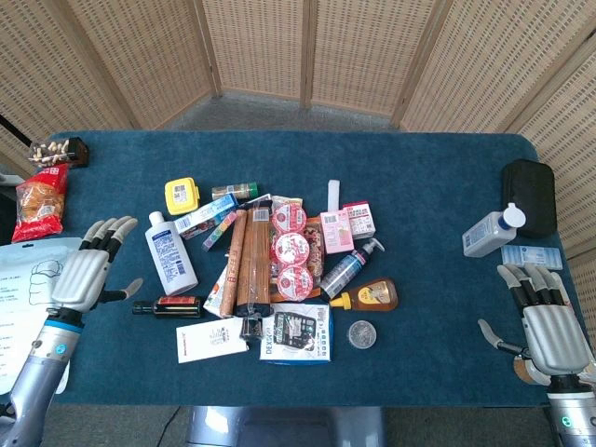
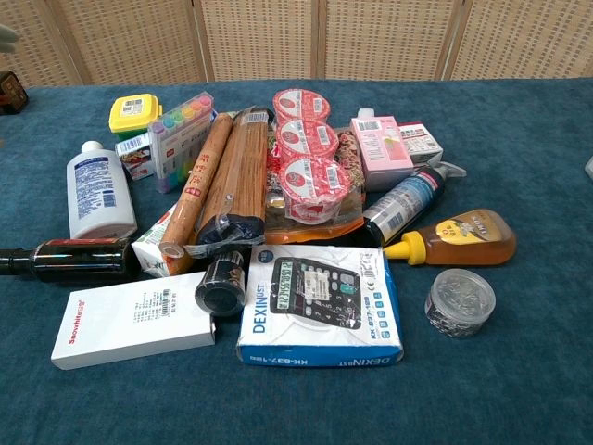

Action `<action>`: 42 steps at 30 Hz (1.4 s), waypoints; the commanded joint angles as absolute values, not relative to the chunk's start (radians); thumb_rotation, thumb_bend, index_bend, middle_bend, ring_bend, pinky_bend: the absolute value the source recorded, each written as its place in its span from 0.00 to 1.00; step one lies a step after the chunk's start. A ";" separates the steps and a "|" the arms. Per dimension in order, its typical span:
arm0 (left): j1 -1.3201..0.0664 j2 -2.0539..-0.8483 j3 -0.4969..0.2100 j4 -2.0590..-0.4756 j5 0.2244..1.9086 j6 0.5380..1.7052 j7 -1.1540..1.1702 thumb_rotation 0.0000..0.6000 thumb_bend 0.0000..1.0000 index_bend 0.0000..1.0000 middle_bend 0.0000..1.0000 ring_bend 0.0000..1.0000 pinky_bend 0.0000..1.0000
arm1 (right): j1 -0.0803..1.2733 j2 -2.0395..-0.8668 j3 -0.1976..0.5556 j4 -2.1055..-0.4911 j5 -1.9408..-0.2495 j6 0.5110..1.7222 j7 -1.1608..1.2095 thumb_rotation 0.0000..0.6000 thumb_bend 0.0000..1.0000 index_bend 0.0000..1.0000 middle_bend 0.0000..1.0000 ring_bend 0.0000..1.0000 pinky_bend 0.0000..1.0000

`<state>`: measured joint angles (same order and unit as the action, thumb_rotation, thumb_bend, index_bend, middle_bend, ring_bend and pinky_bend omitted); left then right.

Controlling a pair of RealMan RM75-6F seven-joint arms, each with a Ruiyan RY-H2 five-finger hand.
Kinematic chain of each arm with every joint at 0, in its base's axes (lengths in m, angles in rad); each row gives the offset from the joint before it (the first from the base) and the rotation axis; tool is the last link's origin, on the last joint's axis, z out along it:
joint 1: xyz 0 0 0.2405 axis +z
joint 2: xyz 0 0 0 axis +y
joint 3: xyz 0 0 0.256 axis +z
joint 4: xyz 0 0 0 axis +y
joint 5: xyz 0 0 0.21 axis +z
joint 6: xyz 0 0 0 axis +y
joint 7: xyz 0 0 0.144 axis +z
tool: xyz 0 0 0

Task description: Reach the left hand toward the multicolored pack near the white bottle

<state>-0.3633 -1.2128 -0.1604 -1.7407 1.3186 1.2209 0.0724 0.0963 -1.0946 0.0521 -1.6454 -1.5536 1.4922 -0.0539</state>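
The multicolored pack (image 1: 220, 229) (image 2: 180, 136) is a box of colored markers leaning against the brown rolls, just right of the upright-lying white bottle (image 1: 170, 253) (image 2: 98, 189). My left hand (image 1: 90, 270) hovers open, fingers spread, over the table's left part, a short way left of the white bottle and apart from it. My right hand (image 1: 545, 319) is open near the table's right front corner, holding nothing. In the chest view only a blur of a fingertip shows at the top left edge.
A pile surrounds the pack: yellow box (image 1: 182, 196), brown rolls (image 1: 247, 261), dark bottle (image 1: 168, 306), white box (image 1: 211, 341), calculator box (image 1: 295, 332), pudding cups (image 1: 290, 250), honey bottle (image 1: 368, 297). A red snack bag (image 1: 40, 202) and white paper bag (image 1: 23, 298) lie left.
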 commanded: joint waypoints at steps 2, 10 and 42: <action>-0.437 -1.325 -0.197 -1.665 1.275 1.164 0.100 1.00 0.30 0.00 0.00 0.01 0.00 | 0.090 -1.088 0.052 -1.649 -1.543 1.494 -0.055 0.51 0.34 0.00 0.13 0.00 0.00; -0.530 -1.493 -0.230 -1.512 1.224 1.099 0.118 1.00 0.30 0.00 0.00 0.02 0.00 | 0.071 -1.070 0.053 -1.657 -1.526 1.509 -0.045 0.51 0.34 0.00 0.13 0.00 0.00; -0.746 -1.976 -0.380 -0.878 1.262 1.197 -0.206 1.00 0.90 0.51 0.57 0.83 0.86 | 0.003 -1.003 0.048 -1.727 -1.487 1.552 -0.028 0.49 0.34 0.00 0.16 0.00 0.00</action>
<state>-0.7559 -2.0006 -0.3721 -0.8483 1.2558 1.1787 -0.1928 0.0023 -1.0027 0.0479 -1.7268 -1.4868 1.5522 -0.0277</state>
